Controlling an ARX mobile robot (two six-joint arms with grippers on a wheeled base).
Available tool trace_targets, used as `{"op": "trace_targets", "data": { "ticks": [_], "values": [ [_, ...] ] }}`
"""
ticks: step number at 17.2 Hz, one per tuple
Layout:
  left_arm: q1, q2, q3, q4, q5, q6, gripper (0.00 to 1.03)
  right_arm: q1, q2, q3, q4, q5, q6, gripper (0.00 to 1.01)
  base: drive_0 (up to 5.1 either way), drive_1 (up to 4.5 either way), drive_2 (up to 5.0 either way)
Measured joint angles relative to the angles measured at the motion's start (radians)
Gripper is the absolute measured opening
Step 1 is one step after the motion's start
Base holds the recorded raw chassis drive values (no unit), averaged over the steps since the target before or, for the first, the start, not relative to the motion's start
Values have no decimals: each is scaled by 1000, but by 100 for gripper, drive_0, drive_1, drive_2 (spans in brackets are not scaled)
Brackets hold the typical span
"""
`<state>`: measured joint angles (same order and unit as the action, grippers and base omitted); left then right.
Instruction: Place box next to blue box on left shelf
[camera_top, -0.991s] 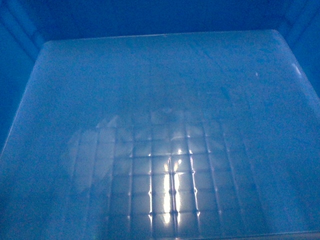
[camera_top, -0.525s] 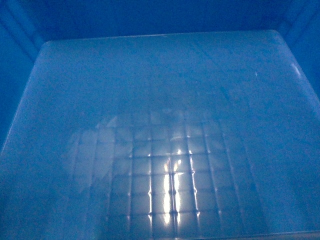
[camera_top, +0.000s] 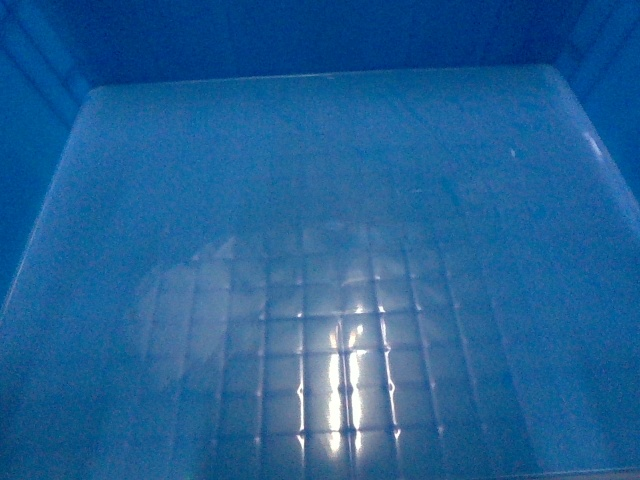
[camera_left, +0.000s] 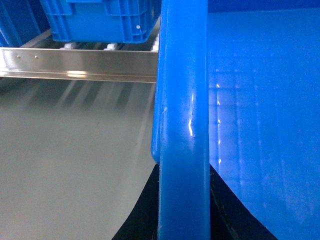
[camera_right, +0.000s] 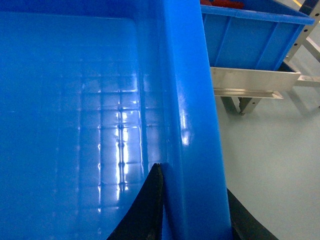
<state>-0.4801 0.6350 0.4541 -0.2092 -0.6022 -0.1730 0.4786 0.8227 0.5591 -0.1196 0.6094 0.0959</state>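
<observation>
the box fills the head view; only its glossy gridded floor and the base of its walls show there. against the 2 earlier head pictures the floor sits slightly lower in the picture and the reflection patch has shifted a little. judgement: the box is being carried with small motion, and the approach to the shelf is in progress, not finished.

position: the box is held off the floor between both arms, near the shelf but not on it. the left hand is clenched over the left rim, with dark fingers on both sides of the wall. the right hand is clenched over the right rim in the same way.

the left wrist view shows the metal shelf rail ahead, with a second blue box resting on rollers behind it. the right wrist view shows another blue bin on a metal frame, holding something red.

orientation: the box is upright, opening upward. both gripped rims run away from the robot toward the shelf. which axis is the long one cannot be told, as no view shows the full outline.
</observation>
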Motion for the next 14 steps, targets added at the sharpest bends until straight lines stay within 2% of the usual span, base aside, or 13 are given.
{"op": "trace_targets", "data": {
  "ticks": [14],
  "values": [
    [0,0,0,8,-1,0,12,0,0,0,5,0,0,16,0,0,0]
  ]
}}
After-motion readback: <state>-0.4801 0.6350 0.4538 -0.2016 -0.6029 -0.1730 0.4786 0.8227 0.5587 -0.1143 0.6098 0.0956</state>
